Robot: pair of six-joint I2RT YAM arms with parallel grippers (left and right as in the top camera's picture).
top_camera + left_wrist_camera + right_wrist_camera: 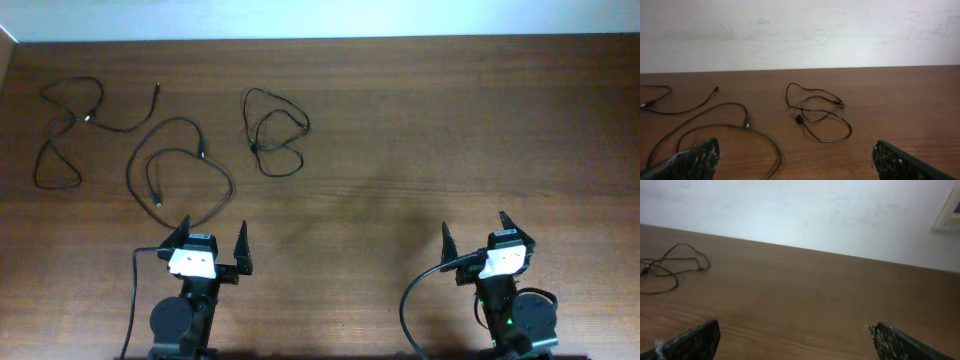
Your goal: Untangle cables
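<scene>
Three thin black cables lie apart as loose loops on the wooden table [420,140]. One cable [62,130] is at the far left. A second cable [175,165] lies left of centre, just ahead of my left gripper [211,232]; it also shows in the left wrist view [747,125]. The third cable [273,130] is coiled at the centre back, and shows in the left wrist view [820,112] and the right wrist view [670,270]. My left gripper [795,160] is open and empty. My right gripper [473,228] is open and empty over bare wood, as the right wrist view [795,340] also shows.
A pale wall runs along the table's back edge [320,40]. The arms' thicker black cables [420,290] hang by the arm bases at the front edge.
</scene>
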